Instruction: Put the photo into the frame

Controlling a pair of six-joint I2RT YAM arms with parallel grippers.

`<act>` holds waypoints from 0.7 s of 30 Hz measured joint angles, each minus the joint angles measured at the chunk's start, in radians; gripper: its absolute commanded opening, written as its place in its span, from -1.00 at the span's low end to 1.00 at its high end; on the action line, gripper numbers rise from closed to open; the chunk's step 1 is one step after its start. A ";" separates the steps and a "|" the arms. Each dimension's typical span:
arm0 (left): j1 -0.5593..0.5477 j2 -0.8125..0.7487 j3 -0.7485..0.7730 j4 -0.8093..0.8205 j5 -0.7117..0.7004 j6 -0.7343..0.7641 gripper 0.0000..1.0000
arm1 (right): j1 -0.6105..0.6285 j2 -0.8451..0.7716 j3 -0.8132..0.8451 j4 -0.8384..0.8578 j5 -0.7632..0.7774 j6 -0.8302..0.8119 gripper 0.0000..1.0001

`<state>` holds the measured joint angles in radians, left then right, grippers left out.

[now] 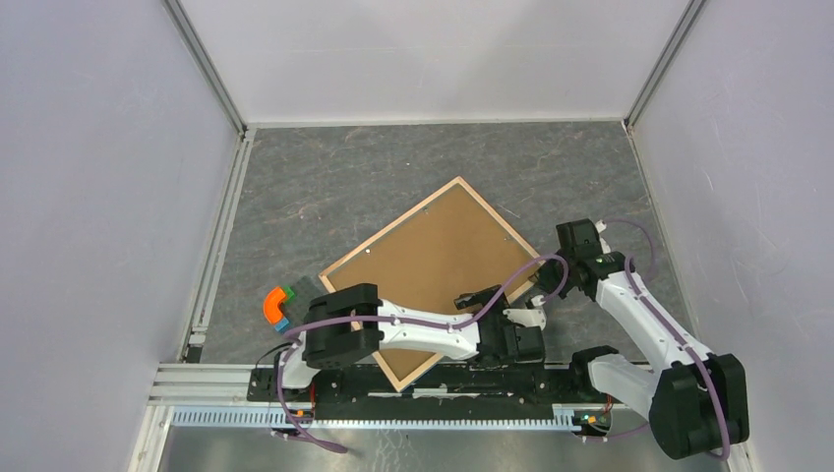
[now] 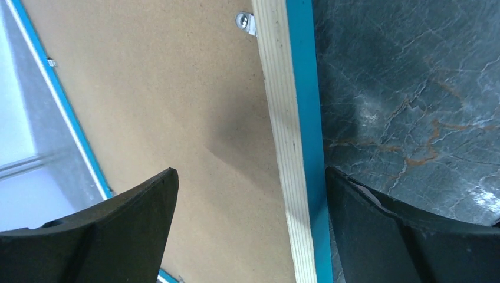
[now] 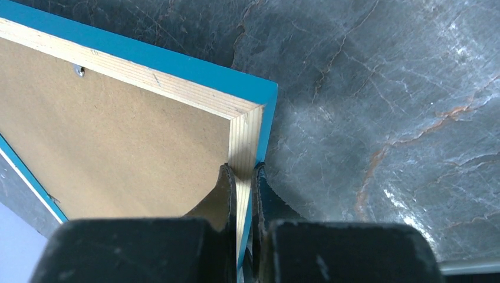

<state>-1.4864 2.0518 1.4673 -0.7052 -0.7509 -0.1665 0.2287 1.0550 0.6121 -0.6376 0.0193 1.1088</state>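
Note:
The frame (image 1: pixel 393 223) lies back up on the table, turned like a diamond, light wood rim with a blue side. The brown backing board (image 1: pixel 433 246) fills its middle. My right gripper (image 1: pixel 536 280) is shut on the frame's rim (image 3: pixel 247 127) just below its right corner, one finger on each side (image 3: pixel 243 168). My left gripper (image 1: pixel 497 307) is open and straddles the near-right rim (image 2: pixel 292 147); one finger is over the board, the other over the table (image 2: pixel 250 171). A patch of orange, blue and green (image 1: pixel 278 305) by the left arm's elbow looks like part of the photo; the rest is hidden.
Grey marbled table (image 1: pixel 393 157) with white walls on three sides. A metal rail (image 1: pixel 413 393) runs along the near edge at the arm bases. A small metal clip (image 2: pixel 244 22) sits on the frame's inner edge.

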 measured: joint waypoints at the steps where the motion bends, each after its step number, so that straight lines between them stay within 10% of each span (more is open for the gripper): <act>1: -0.009 0.006 0.000 -0.003 -0.019 0.006 0.90 | 0.000 -0.003 0.003 -0.007 -0.002 0.001 -1.00; 15: -0.105 0.055 -0.006 -0.028 -0.294 0.070 -0.24 | 0.000 -0.050 0.102 -0.103 -0.008 0.027 -1.00; 21: -0.093 0.005 -0.018 -0.038 -0.363 0.071 -0.67 | 0.002 -0.136 0.113 -0.077 0.032 0.012 -0.14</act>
<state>-1.5795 2.0571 1.4498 -0.7429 -1.1137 -0.0959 0.2302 0.9192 0.7246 -0.7151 0.0509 1.1210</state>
